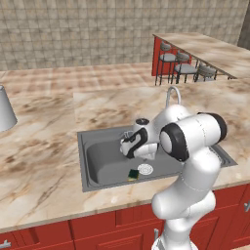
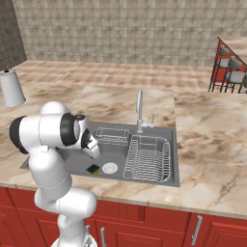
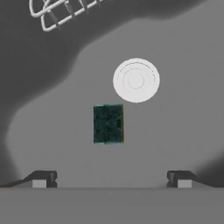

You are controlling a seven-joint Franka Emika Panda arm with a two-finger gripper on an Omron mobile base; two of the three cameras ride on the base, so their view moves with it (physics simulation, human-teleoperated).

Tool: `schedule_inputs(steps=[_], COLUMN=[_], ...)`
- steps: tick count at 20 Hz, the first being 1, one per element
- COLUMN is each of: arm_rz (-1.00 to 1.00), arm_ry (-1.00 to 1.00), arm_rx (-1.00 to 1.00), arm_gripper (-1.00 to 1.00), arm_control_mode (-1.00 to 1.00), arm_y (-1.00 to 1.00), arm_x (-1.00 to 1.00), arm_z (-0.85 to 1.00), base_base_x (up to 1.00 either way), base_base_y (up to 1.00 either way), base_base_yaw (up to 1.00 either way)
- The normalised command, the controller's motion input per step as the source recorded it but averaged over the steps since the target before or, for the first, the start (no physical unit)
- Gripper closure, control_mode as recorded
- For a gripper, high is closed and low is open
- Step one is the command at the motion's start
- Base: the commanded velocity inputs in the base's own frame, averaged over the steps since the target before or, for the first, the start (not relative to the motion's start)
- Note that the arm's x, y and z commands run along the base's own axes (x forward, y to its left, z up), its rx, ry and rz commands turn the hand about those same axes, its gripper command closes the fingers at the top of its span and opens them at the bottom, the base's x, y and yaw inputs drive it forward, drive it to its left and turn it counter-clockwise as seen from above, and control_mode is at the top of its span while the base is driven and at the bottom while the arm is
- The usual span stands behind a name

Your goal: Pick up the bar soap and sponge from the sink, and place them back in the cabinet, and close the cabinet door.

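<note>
Sponge (image 3: 108,124) pickup underway: gripper (image 3: 111,179) hangs over the sink (image 1: 105,166), jaws spread wide, holding nothing. Next: descend straight, straddle the pad beside the drain (image 3: 136,80), then pinch.

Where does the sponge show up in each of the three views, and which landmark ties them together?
Left base view: the sponge lies low on the sink floor, just left of the drain.
Right base view: near the basin's front edge, left of the drain.
Hand view: centre, green face up, below-left of the drain.
Shared landmark: the round white drain.
</note>
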Motion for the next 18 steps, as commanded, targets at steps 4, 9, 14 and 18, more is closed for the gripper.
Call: schedule_inputs(steps=[4,9,14,18], arm_rz=[0.0,0.0,0.0,0.0], arm_ry=[0.0,0.0,0.0,0.0], arm_rx=[0.0,0.0,0.0,0.0], arm_gripper=[-1.0,-1.0,-1.0,-1.0], arm_control_mode=[-1.0,-1.0,-1.0,-1.0], arm_y=[0.0,0.0,0.0,0.0], arm_x=[0.08,0.07,0.11,0.17], arm_z=[-0.23,-0.2,-0.18,-0.16], base_base_x=[0.0,0.0,0.0,0.0], base_base_y=[0.0,0.0,0.0,0.0], base_base_yaw=[0.0,0.0,0.0,0.0])
